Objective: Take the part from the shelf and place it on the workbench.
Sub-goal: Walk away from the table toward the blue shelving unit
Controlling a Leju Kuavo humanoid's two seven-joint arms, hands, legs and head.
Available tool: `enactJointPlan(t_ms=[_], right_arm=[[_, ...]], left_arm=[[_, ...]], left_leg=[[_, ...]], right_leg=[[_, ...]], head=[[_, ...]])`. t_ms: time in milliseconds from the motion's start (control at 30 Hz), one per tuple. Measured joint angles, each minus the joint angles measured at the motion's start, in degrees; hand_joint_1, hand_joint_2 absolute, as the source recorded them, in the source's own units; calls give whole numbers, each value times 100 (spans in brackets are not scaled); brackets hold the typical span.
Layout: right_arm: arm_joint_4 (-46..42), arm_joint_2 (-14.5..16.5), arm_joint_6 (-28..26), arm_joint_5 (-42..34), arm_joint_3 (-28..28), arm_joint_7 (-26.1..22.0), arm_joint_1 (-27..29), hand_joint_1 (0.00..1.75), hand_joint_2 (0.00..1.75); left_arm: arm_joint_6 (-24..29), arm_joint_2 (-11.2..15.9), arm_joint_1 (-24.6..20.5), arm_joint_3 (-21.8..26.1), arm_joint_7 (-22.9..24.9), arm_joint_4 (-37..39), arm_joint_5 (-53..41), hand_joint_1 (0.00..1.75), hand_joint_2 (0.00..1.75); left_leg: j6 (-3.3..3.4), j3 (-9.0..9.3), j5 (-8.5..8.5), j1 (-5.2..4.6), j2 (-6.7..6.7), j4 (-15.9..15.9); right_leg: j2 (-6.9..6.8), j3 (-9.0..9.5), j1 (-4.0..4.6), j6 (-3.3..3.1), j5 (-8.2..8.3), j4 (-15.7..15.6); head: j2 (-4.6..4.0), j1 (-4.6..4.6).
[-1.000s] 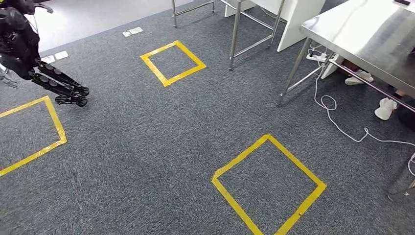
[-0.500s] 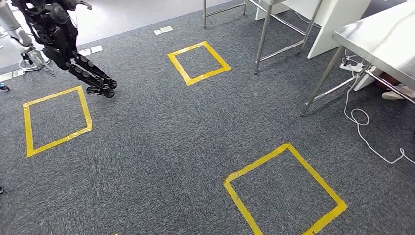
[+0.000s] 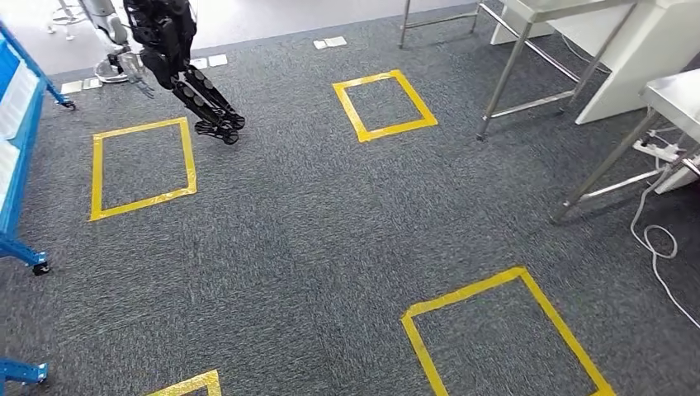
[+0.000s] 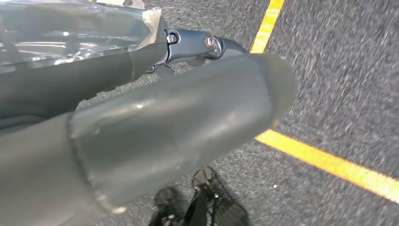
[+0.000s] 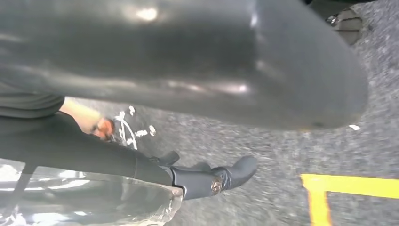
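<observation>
From the head view we're looking down on grey carpet point(image 3: 314, 239), where yellow tape squares point(image 3: 97, 173) are marking standing spots. A blue shelf point(image 3: 11, 223) is poking in at the floor's left edge. That is most likely where the part is waiting, though I cannot tell the part itself from here. Steel desks are standing along the floor's far right, the nearest desk point(image 3: 673, 89) showing just a corner, with a white cable point(image 3: 656, 243) trailing beneath it. A second, black robot point(image 3: 169, 41) is standing near the floor's far left corner, beside one tape square. Over to the left wrist view: the left hand point(image 4: 188, 108) is hanging over the carpet, thick thumb and a dark finger point(image 4: 197, 44) stretching out apart with nothing between them, so it's carrying nothing, and a yellow tape line point(image 4: 329, 162) is running below it. Now the right wrist view: the right hand point(image 5: 188, 94) is hanging the same way, a finger point(image 5: 211, 176) extending loosely, empty too, above a tape corner point(image 5: 353, 184). Both hands are dangling slack because, by my reading, there's nothing to carry yet. The fetch is not yet done, and the robot is looking to be heading for a marked square by the shelf.
</observation>
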Motion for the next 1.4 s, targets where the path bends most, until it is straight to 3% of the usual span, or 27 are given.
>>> enactJointPlan(t_ms=[67, 100, 133, 200, 267, 333, 367, 400, 433, 500, 567, 600, 633, 733, 800, 867, 933, 1000, 1067, 1100, 1133, 1200, 1233, 1300, 1367, 1400], right_arm=[[0, 3, -7, 25, 0, -10, 9, 0, 0], [0, 2, -11, 35, 0, -12, 11, 0, 0], [0, -1, -18, 43, 0, -13, 10, 0, 0], [1, -13, -33, 57, 0, -14, 6, 0, 0], [1, -21, -46, 63, 0, -14, -8, 0, 0], [1, -20, -55, 60, -1, -12, -32, 0, 0], [1, -18, -60, 55, -1, -8, -43, 0, 0], [1, -16, -62, 46, -2, -3, -45, 0, 0], [1, -15, -64, 37, -2, 1, -41, 0, 0], [2, -13, -64, 23, -2, 4, -20, 0, 0], [2, -15, -63, 15, -2, 4, -2, 0, 0], [2, -16, -63, 13, -2, 4, 0, 0, 0], [2, -15, -63, 13, -2, 4, -1, 0, 0], [2, -11, -54, 15, -2, 3, -7, 0, 0], [1, -15, -38, 19, -2, 3, -13, 0, 0], [0, -16, -23, 24, -2, 3, -38, 0, 0], [0, -14, -11, 29, -2, 3, -53, 0, 0], [1, -15, -1, 31, -2, 5, -39, 0, 0], [2, -18, 4, 30, -2, 14, -15, 0, 0], [2, -19, 4, 29, -2, 18, -5, 0, 0], [2, -22, 4, 28, -3, 22, 2, 0, 0], [2, -34, 4, 29, -3, 23, 5, 0, 0], [3, -39, 4, 30, -4, 23, 2, 0, 0], [4, -38, 4, 32, -3, 23, -4, 0, 0], [4, -30, 4, 33, -3, 23, -14, 0, 0], [4, -28, 5, 36, -3, 24, -19, 0, 0]], left_arm=[[-5, 6, -3, -1, -1, -1, 3, 0, 0], [-11, 8, -2, -2, 1, -1, 4, 0, 0], [-16, 7, -2, -1, 3, -1, 4, 0, 0], [-30, 6, -3, 0, 7, -1, 5, 0, 0], [-37, 5, -3, 1, 8, -1, 7, 0, 0], [-35, 6, 7, 1, 9, -1, 16, 0, 0], [-32, 8, 15, 1, 9, -1, 20, 0, 0], [-27, 9, 17, 1, 9, 0, 22, 0, 0], [-23, 9, 14, 1, 10, 0, 22, 0, 0], [-17, 8, 2, -1, 13, 0, 12, 0, 0], [-15, 8, 1, -3, 14, -1, -1, 0, 0], [-13, 8, 5, -3, 14, -1, -5, 0, 0], [-10, 8, 9, -2, 15, -1, -5, 0, 0], [-13, 12, -10, -9, 16, -1, -28, 0, 0], [-22, 12, -25, -17, 17, -1, -50, 0, 0], [-23, 13, -20, -20, 21, -1, -59, 0, 0], [-18, 12, -16, -20, 27, -1, -61, 0, 0], [-11, 14, -20, -22, 33, -1, -68, 0, 0], [-6, 20, -21, -22, 44, -1, -74, 0, 0], [-4, 20, -18, -23, 52, -1, -77, 0, 0], [-3, 21, -16, -23, 60, -1, -78, 0, 0], [-1, 21, -12, -24, 67, -1, -82, 0, 0], [-1, 21, -13, -25, 68, -1, -84, 0, 0], [4, 21, -14, -27, 70, -2, -89, 0, 0], [13, 22, -2, -28, 73, -2, -93, 0, 0], [16, 22, 5, -28, 74, -2, -95, 0, 0]], left_leg=[[4, -2, -1, -6, -149, 2], [3, 3, 0, -7, -227, 4], [0, 12, -1, -7, -305, 5], [-21, 26, -4, -18, -449, 16], [-73, 22, -11, -37, -560, 25], [-146, 1, -5, -24, -647, 20], [-174, -19, -15, -6, -628, 45], [-200, -69, -79, 3, -527, 139], [-221, -165, -206, 7, -386, 336], [-265, -515, -604, 12, -100, 1057], [-308, -843, -831, 40, -26, 1698], [-323, -875, -788, 55, -4, 1747], [-332, -785, -647, 71, 31, 1565], [-322, -175, -166, 76, 352, 429], [-270, -15, -107, 42, 427, 129], [-184, -18, -86, 24, 295, 102], [-91, -10, -37, 29, 183, 58], [-36, -13, -10, 28, 67, 43], [-20, -22, -9, 16, -85, 45], [-18, -22, -9, 12, -166, 47], [-20, -18, -8, 10, -245, 49], [-35, -9, -6, 10, -393, 53], [-56, -8, -10, -4, -457, 63], [-112, -21, -12, -22, -557, 73], [-169, -49, -12, -2, -619, 82], [-193, -78, -45, 11, -560, 128]], right_leg=[[51, -327, -16, 28, -142, 581], [64, -344, -18, 73, -67, 554], [87, -248, -23, 122, 94, 293], [270, 85, -42, 187, 471, -532], [404, 267, -52, 155, 663, -1014], [339, 302, -39, 75, 694, -1063], [289, 322, -48, 35, 712, -1074], [234, 342, -62, -13, 729, -1087], [172, 353, -75, -58, 743, -1100], [37, 353, -58, -120, 738, -1107], [-111, 351, -37, -140, 724, -1106], [-177, 353, -34, -144, 717, -1105], [-236, 361, -34, -141, 709, -1104], [-397, 395, 4, -76, 646, -1098], [-500, 407, 49, -10, 600, -1100], [-569, 446, 51, 52, 574, -1095], [-361, 384, 31, 79, 432, -872], [-51, 65, 1, 41, 109, -198], [46, -303, -15, 37, -125, 506], [58, -379, -19, 69, -110, 610], [73, -346, -23, 116, -4, 491], [215, -40, -58, 213, 357, -256], [306, 103, -73, 225, 508, -618], [412, 240, -87, 179, 647, -984], [317, 269, -82, 90, 673, -1000], [267, 287, -84, 55, 686, -1007]], head=[[0, 7], [0, 10], [0, 8], [0, 16], [0, 16], [0, 10], [0, 9], [0, 2], [0, -11], [0, -35], [0, -38], [0, -41], [0, -41], [0, -50], [0, -36], [0, -21], [0, -18], [0, -9], [0, -9], [0, -7], [0, -6], [0, -2], [0, -4], [0, -14], [0, -22], [0, -22]])
